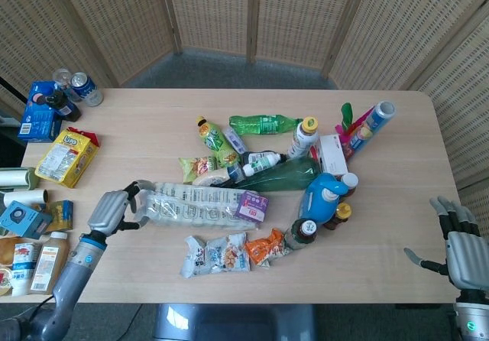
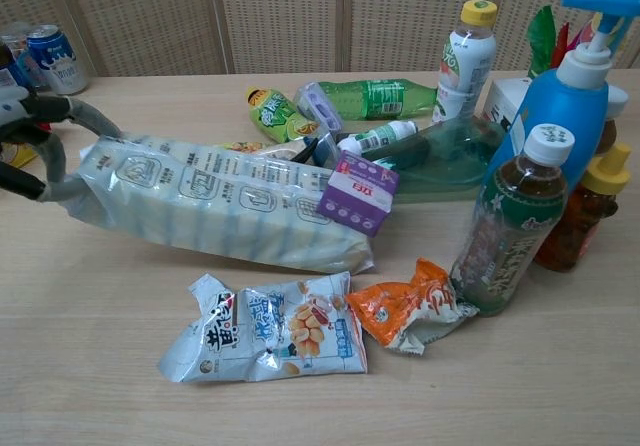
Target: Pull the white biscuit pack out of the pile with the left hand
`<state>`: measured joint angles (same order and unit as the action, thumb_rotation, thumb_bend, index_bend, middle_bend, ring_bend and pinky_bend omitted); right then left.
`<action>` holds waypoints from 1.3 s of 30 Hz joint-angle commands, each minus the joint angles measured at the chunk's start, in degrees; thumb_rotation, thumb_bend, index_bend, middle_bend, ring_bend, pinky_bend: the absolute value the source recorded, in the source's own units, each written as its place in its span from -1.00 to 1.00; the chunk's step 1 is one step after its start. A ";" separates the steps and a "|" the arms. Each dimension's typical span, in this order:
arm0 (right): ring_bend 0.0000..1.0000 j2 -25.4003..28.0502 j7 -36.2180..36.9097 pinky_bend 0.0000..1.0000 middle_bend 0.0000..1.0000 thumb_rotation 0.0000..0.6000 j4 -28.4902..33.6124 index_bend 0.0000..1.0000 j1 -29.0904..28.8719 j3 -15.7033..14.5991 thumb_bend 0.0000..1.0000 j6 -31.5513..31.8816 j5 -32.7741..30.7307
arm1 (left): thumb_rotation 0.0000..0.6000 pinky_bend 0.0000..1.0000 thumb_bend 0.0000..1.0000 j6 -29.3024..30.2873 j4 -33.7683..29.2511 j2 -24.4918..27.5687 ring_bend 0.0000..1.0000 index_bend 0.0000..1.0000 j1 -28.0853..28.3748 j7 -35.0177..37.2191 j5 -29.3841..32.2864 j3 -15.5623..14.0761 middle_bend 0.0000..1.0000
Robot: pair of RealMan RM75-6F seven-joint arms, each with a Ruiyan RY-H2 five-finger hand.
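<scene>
The white biscuit pack (image 1: 197, 204) (image 2: 215, 203) is a long clear-wrapped sleeve lying left of the pile, slanted across the table. My left hand (image 1: 112, 210) (image 2: 35, 138) grips its left end, with fingers curled around the crimped wrapper. A small purple box (image 1: 253, 205) (image 2: 357, 193) rests on the pack's right end. My right hand (image 1: 461, 248) hangs off the table's right edge, fingers apart, holding nothing; the chest view does not show it.
The pile holds a dark green bottle (image 1: 279, 174), a blue pump bottle (image 1: 322, 196), a tea bottle (image 2: 507, 228), a nut bag (image 2: 272, 332) and an orange snack bag (image 2: 412, 304). Yellow packet (image 1: 67, 156), cans (image 1: 80, 87) and cartons (image 1: 34, 263) line the left edge.
</scene>
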<state>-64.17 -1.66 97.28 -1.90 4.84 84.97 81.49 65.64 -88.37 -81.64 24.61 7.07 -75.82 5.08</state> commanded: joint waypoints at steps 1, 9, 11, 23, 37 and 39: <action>-1.00 -0.07 -0.25 -1.00 -1.00 0.64 0.25 -1.00 -0.16 0.04 -0.93 -0.16 0.02 | 1.00 -0.10 -0.23 2.93 -1.86 2.47 0.24 -0.14 -1.48 2.36 -2.03 0.62 -0.11; -1.00 -0.24 -0.75 -1.00 -1.00 0.65 0.60 -1.00 -0.35 0.11 -0.93 -0.39 -0.18 | 1.00 -0.10 -0.23 7.06 -5.33 5.89 0.24 -0.14 -2.24 6.72 -6.20 1.97 -0.12; -1.00 -0.18 -0.67 -1.00 -1.00 0.64 0.59 -1.00 -0.33 0.10 -0.93 -0.40 -0.21 | 1.00 -0.10 -0.23 7.96 -6.19 6.47 0.24 -0.14 -2.23 7.27 -7.09 2.40 -0.12; -1.00 -0.40 0.44 -1.00 -1.00 0.64 -0.17 -1.00 -0.40 0.13 -0.93 -0.74 -0.44 | 1.00 -0.10 -0.24 12.36 -11.93 10.55 0.24 -0.14 -1.34 12.38 -9.93 6.84 -0.12; -1.00 -1.04 0.67 -1.00 -1.00 0.64 -0.40 -1.00 -0.78 0.13 -0.93 -1.14 -0.27 | 1.00 -0.10 -0.23 17.87 -21.07 19.97 0.24 -0.14 -1.67 22.73 -8.83 14.97 -0.11; -1.00 -1.08 0.65 -1.00 -1.00 0.64 -0.43 -1.00 -0.86 0.14 -0.93 -1.18 -0.20 | 1.00 -0.10 -0.23 18.81 -22.18 20.90 0.24 -0.14 -1.79 24.24 -8.18 16.28 -0.11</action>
<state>-65.26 -1.01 96.84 -2.75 4.98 83.80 81.29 83.65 -109.68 -61.41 22.96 30.21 -84.56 20.37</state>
